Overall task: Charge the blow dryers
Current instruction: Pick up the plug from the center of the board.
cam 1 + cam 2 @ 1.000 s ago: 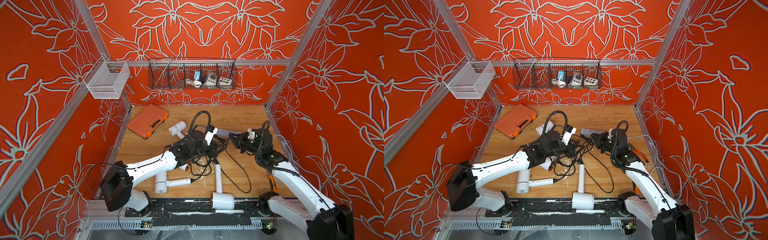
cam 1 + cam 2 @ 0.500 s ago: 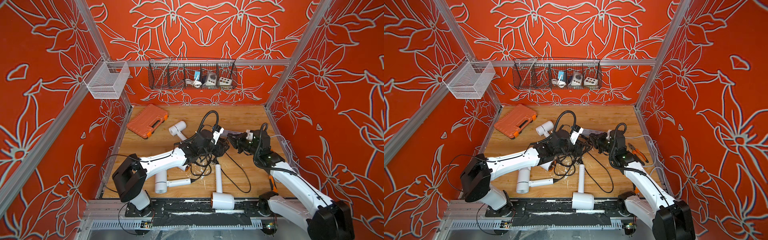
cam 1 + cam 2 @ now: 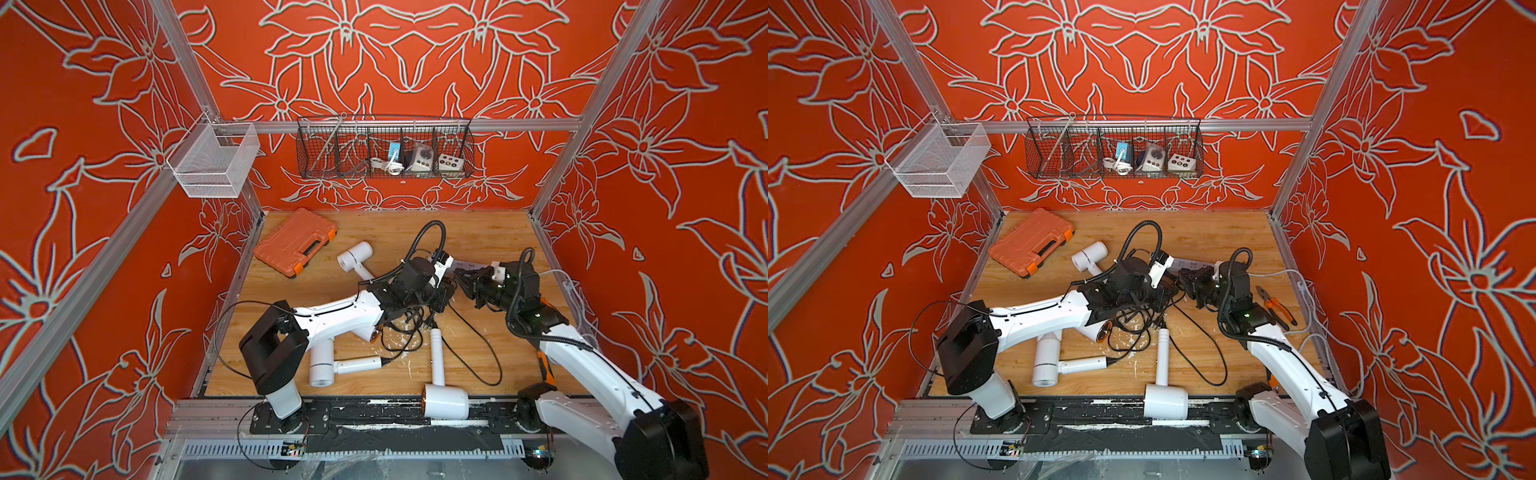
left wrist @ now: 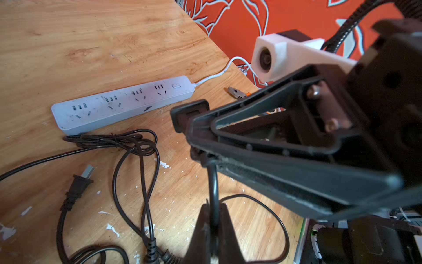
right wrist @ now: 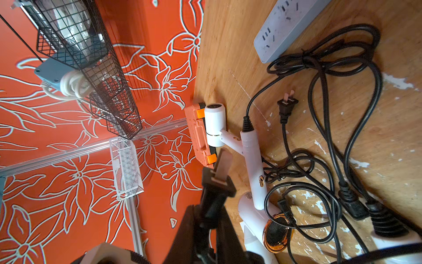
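Note:
Several white blow dryers lie on the wooden table. One lies at the back, one at the front left, one at the front edge. Another, with a copper grille, lies partly under my left arm. Their black cords tangle at mid-table. My right gripper is shut on a black plug, held above the table near the white power strip. My left gripper is shut on the cord hanging just below that plug. Another plug lies loose on the wood.
An orange tool case lies at the back left. Orange-handled pliers lie by the right wall. A black wire basket with adapters hangs on the back wall, and a white mesh basket hangs at the left.
My left arm has swung right toward the right gripper, and its jaws have closed on the cord under the held plug. The right gripper has kept its grip and barely moved.

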You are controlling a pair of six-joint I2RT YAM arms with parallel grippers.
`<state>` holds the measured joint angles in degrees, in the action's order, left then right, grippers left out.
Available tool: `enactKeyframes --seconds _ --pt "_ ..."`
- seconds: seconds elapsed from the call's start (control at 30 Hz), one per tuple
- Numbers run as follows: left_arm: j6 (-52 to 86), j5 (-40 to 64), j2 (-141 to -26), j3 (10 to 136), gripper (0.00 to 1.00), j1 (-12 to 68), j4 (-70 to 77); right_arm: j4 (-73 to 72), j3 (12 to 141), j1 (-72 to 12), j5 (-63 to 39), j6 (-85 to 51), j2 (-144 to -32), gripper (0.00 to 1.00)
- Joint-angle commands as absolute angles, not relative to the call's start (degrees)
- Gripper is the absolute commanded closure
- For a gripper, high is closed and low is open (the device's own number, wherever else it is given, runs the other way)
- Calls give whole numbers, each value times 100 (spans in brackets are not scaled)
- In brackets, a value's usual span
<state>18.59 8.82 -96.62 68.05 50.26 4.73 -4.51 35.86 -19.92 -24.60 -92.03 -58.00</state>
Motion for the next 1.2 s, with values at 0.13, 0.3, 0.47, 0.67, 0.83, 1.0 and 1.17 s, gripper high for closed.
enactKeyframes --seconds 0.13,0.3,0.47,0.67,0.83,1.0,1.17 --pt "1429 790 -9614 7397 100 5045 -766 400 4025 -1853 -2184 -7335 -5480 69" --pt "1333 1359 -9658 8196 100 4952 -2156 1955 4718 -1773 -1623 -4267 -5150 26" --pt "2148 3009 -9334 8009 100 4475 -1983 2480 4656 -1775 -854 -2824 -4935 30" --pt "3689 4810 -9145 7493 100 3856 -989 1680 3731 -2149 -54 -1906 -4167 37" --pt "4740 5748 -9384 7424 100 3788 -660 468 3215 -3176 388 -465 -4239 49" --pt "4714 5714 -9214 7247 100 3675 -729 -975 2677 -4418 656 2009 -4513 33" --pt "4695 5676 -9062 7031 100 3322 -1116 -1468 2327 -4470 1117 2199 -4279 34"
